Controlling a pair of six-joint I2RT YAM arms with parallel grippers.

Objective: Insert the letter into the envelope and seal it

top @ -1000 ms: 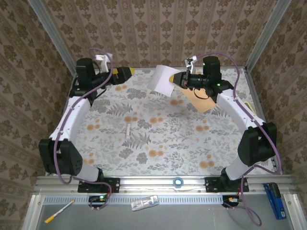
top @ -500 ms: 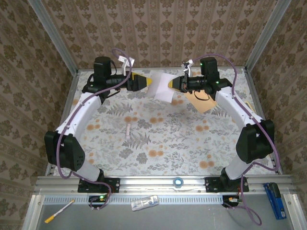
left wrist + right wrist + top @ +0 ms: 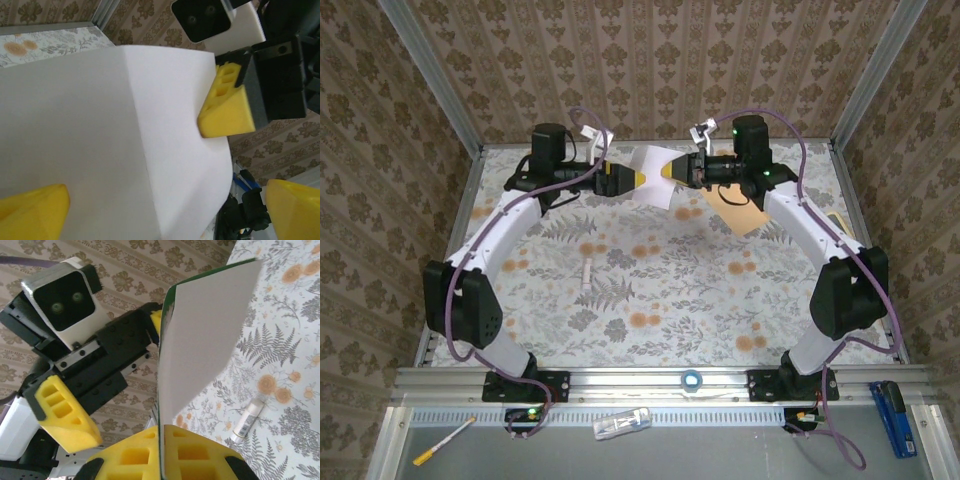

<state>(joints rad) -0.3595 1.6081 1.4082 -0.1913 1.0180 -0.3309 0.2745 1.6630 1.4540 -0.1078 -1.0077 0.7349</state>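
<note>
Held aloft at far centre, smooth whitish green-edged rectangular paper letter (image 3: 653,160), pinched tight in the right gripper (image 3: 672,171), left gripper (image 3: 638,179) splayed wide around its left edge, flat tan kraft envelope (image 3: 745,212) lying far right.

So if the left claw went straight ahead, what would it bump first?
The letter, held up by the right gripper. Its edge seems between the left gripper's open fingers, though depth is unclear.

Lab test cell dressed as a home: wallpaper panels (image 3: 650,60) across the top, bare aluminium posts (image 3: 432,75) at upper left and upper right, slotted rail (image 3: 620,383) along the bottom, floral tablecloth (image 3: 650,290) at centre.
</note>
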